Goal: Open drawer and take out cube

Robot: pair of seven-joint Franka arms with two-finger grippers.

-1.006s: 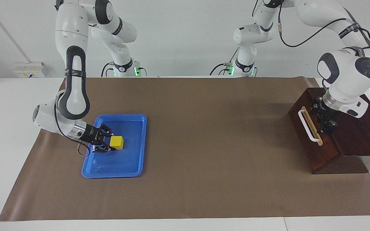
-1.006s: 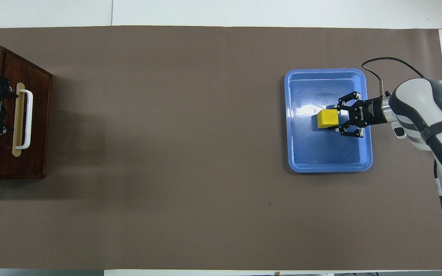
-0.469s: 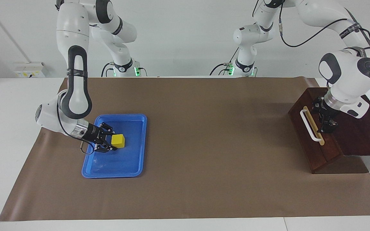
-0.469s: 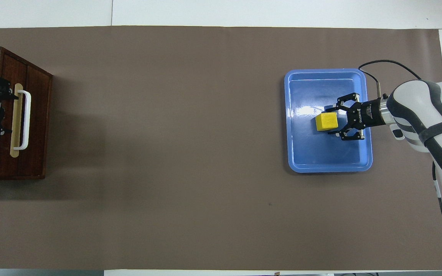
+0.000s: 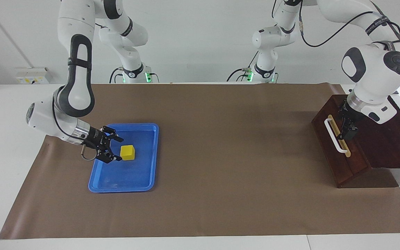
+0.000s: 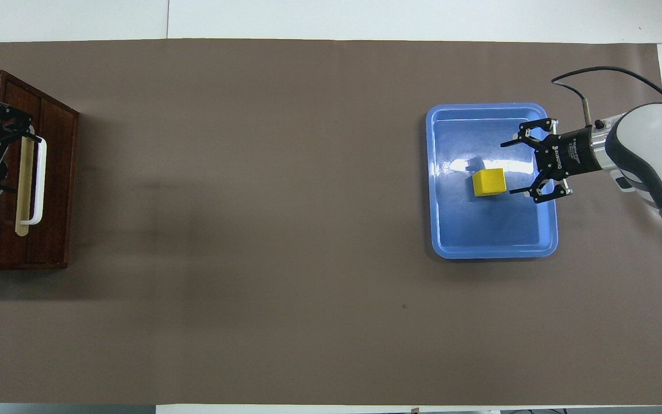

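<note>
right fingers (image 5: 111,150) spread beside cube (image 5: 127,152) | cube in tray (image 5: 141,178)

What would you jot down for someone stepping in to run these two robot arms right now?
Right gripper: open, holding nothing, over the blue tray's edge beside the cube.
Left gripper: open, holding nothing, over the drawer, close by its white handle.
Cube: sits alone in the blue tray, at the right arm's end of the table.
Drawer: in its dark wooden box at the left arm's end; it looks pushed in, no pale interior showing.
Done: cube is out and set down.
Left: apparently just pulling both arms clear.
</note>
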